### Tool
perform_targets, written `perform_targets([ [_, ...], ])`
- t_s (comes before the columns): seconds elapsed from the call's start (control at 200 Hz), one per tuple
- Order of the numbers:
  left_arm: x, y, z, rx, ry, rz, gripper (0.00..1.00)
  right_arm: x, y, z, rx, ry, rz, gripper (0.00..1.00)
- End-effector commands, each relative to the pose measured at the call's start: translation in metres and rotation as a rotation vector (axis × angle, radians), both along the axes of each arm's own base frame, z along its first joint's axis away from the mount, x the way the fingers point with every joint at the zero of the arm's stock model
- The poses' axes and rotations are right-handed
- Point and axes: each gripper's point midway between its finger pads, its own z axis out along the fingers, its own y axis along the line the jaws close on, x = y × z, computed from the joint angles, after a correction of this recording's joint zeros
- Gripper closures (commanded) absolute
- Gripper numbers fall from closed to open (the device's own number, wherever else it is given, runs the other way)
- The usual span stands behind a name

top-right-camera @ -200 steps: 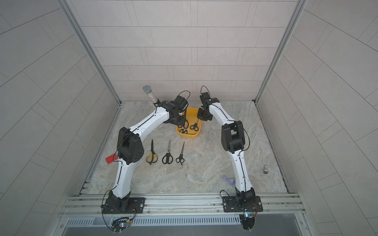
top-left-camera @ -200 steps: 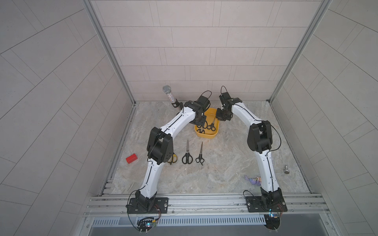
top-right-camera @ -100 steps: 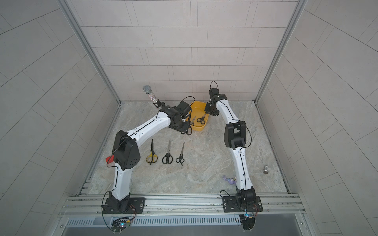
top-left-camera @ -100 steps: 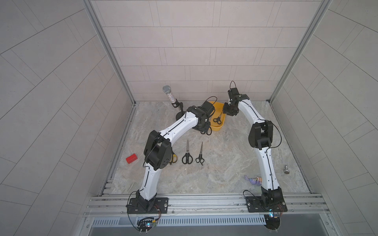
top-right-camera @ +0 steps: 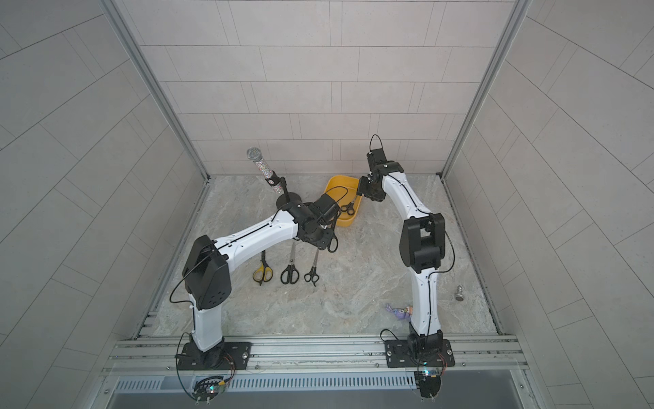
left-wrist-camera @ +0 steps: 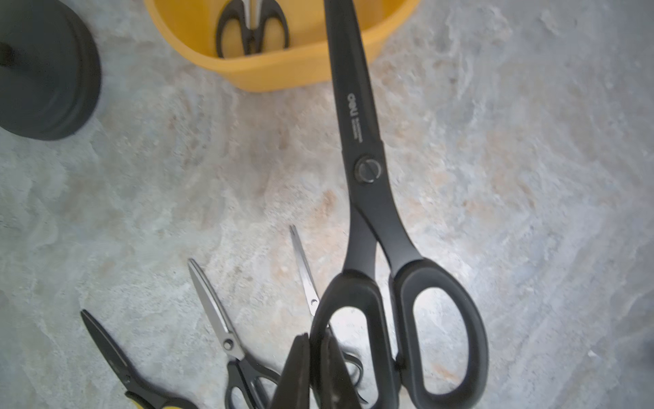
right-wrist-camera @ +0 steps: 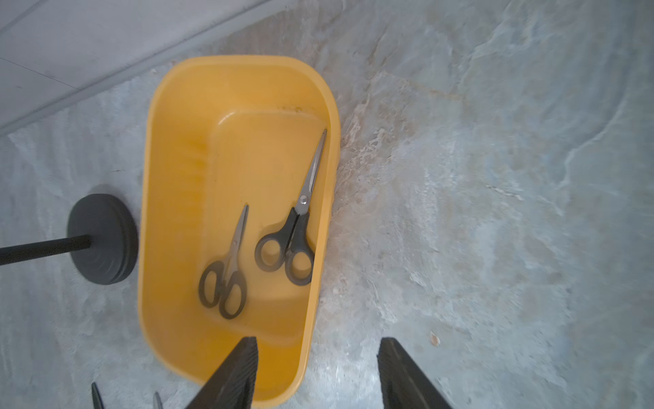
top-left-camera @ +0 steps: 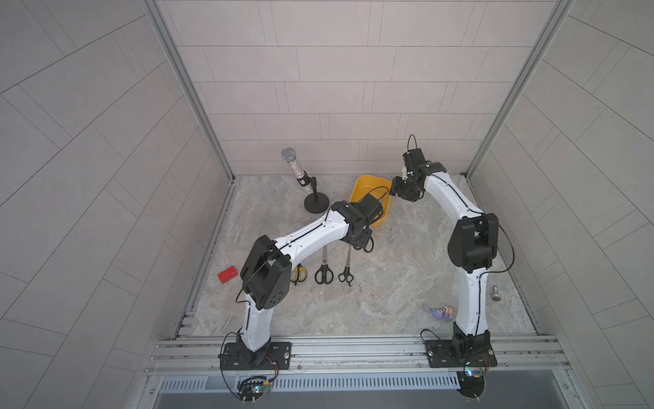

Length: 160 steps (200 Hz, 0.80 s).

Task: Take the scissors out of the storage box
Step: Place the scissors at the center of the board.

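Top view: I'm seeing the box (top-right-camera: 339, 184) at the back of the surface (top-right-camera: 354, 283), with three pairs (top-right-camera: 290, 274) lying in front of it.

Left wrist: my left gripper (left-wrist-camera: 316, 340) is clamping a handle loop of the big scissors (left-wrist-camera: 368, 170). They look stiff and blade-heavy, so they are likely to swing.

Right wrist: my right gripper (right-wrist-camera: 318, 341) is hanging apart over the box rim. Two light pairs (right-wrist-camera: 300, 212) are lying inside, and the handles are looking like the safest hold.

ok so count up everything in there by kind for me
black-handled scissors: 5 (2 in the storage box, 2 on the table, 1 in the left gripper)
yellow-handled scissors: 1
storage box: 1
microphone on a stand: 1
red block: 1
purple toy: 1
small metal piece: 1
total: 11
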Motion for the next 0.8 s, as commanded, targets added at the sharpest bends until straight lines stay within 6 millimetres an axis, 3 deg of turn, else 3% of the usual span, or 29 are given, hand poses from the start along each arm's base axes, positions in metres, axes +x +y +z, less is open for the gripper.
perform_targets([
  [0.0, -0.015, -0.007, 0.004, -0.033, -0.043, 0.036, 1.00, -0.013, -0.016, 0.022, -0.018, -0.053, -0.039, 0.40],
  [0.195, -0.047, -0.020, -0.024, -0.085, -0.006, 0.082, 1.00, -0.048, -0.020, 0.021, -0.025, -0.037, -0.048, 0.40],
  [0.375, -0.056, -0.024, -0.045, -0.109, 0.005, 0.128, 1.00, -0.069, -0.027, 0.019, -0.047, -0.026, -0.057, 0.40],
  [0.67, -0.065, -0.040, -0.074, -0.114, 0.053, 0.160, 1.00, -0.071, -0.026, 0.026, -0.043, -0.032, -0.058, 0.40],
  [0.795, -0.068, -0.038, -0.082, -0.093, 0.063, 0.167, 1.00, -0.070, -0.025, 0.027, -0.036, -0.033, -0.054, 0.40],
])
